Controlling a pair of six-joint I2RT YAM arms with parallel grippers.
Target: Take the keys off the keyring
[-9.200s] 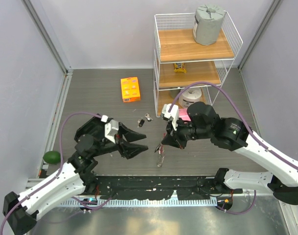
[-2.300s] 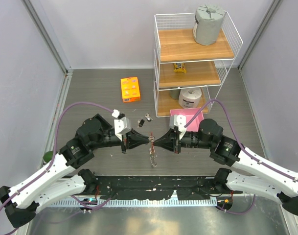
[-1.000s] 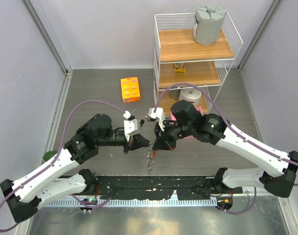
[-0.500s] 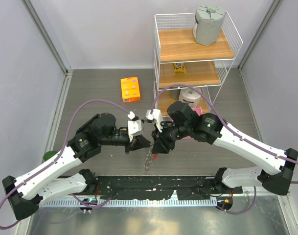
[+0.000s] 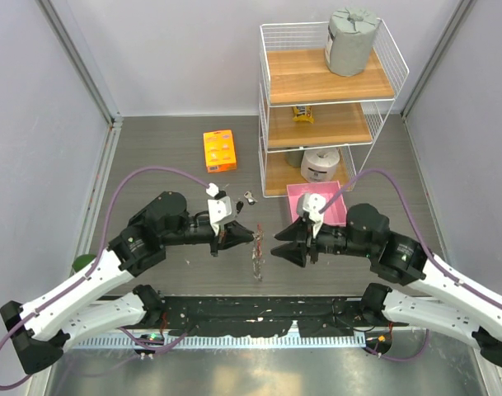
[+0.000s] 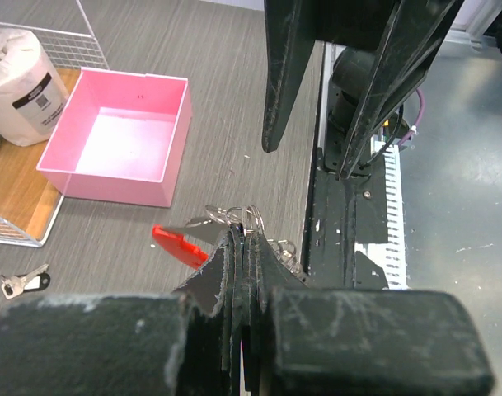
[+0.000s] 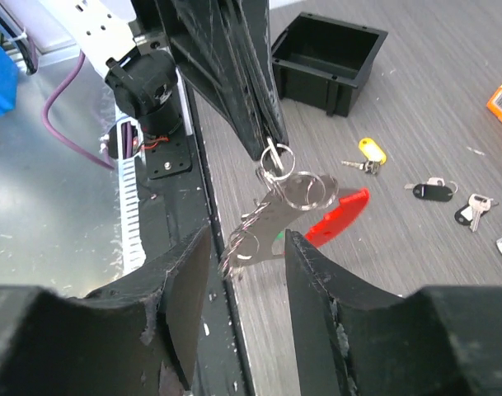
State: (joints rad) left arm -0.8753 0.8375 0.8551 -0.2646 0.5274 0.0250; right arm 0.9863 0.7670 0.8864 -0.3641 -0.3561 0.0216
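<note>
Your left jaws are closed on the keyring (image 7: 275, 155), lifted above the surface (image 5: 168, 165) at centre; the keys (image 7: 267, 223) hang below it, long axes vertical. Your right jaws, parted and empty, sit just right of the bunch, facing left: approach from there.

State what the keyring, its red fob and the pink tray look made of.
The keyring: silvery metal, glinting loops. The red fob: probably plastic or coated strap, smooth, even colour. The pink tray: likely moulded plastic, matte, uniform thin walls.
</note>
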